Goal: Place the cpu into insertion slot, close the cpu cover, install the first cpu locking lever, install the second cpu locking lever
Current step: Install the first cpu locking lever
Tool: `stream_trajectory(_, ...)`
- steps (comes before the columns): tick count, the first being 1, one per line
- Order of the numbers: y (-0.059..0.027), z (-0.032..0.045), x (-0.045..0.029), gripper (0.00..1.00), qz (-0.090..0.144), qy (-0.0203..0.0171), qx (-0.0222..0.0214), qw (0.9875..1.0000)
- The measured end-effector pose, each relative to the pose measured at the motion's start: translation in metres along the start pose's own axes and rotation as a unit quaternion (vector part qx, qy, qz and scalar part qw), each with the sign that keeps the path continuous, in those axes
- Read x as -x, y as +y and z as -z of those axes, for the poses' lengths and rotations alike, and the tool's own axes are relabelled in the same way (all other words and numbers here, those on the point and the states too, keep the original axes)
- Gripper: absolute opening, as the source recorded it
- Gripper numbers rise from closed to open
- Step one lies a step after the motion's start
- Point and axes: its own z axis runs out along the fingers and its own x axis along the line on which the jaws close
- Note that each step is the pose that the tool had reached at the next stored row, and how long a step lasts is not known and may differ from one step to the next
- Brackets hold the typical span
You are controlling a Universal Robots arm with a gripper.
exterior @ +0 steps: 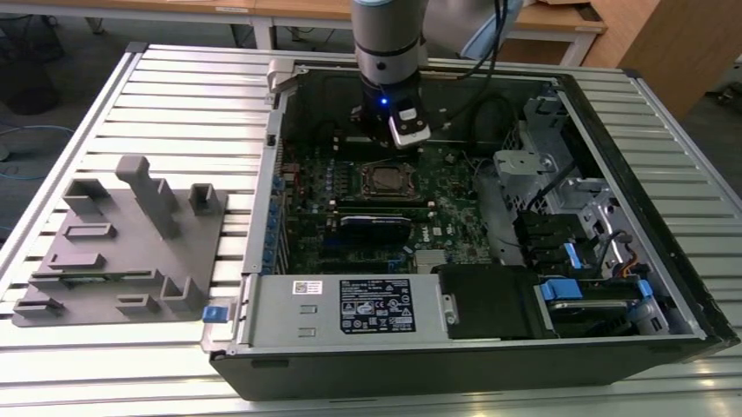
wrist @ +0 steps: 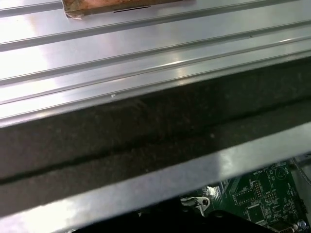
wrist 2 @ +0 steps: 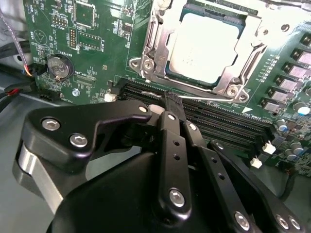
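Note:
The cpu (wrist 2: pixel 204 46) lies flat in the insertion slot (exterior: pixel 387 178) on the green motherboard, its silvery top showing. The cpu cover (wrist 2: pixel 151 46), a metal frame with a square cut-out, lies down around the chip. In the exterior view my gripper (exterior: pixel 406 139) hangs inside the open computer case, just behind the socket. In the second wrist view the black fingers meet at their tips, so the gripper (wrist 2: pixel 171 99) is shut with nothing held. The tips sit at the socket's edge, beside a thin metal lever rod (wrist 2: pixel 214 100).
Long black memory slots (wrist 2: pixel 218 121) run beside the socket, with a coin battery (wrist 2: pixel 59 65) farther off. The case holds a power supply box (exterior: pixel 347 304) and drive bays (exterior: pixel 579 234). A grey fixture block (exterior: pixel 116 243) stands on the slatted table (wrist: pixel 146 48) at the exterior view's left.

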Motion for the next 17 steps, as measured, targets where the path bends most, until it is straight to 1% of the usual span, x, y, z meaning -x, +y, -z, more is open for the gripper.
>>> stream_trajectory(2,-0.0003,-0.0002,-0.0001,0.11,0.0,-0.0009,0.0007,1.0)
stream_trajectory(3,-0.0003,-0.0002,-0.0001,0.11,0.0,-0.0015,0.0029,1.0)
stream_trajectory(6,-0.0002,-0.0003,-0.0001,0.11,-0.001,-0.0023,0.0119,0.9999)
stream_trajectory(8,-0.0002,-0.0003,-0.0002,0.11,-0.001,-0.0027,0.0147,0.9999)
stream_trajectory(10,-0.0002,-0.0003,-0.0003,0.11,-0.001,-0.003,0.0162,0.9999)
stream_trajectory(13,-0.0004,-0.0002,-0.0009,0.11,-0.001,-0.004,0.0167,0.9999)
stream_trajectory(17,-0.0009,-0.0008,-0.0022,0.11,-0.001,-0.007,0.0176,0.9998)
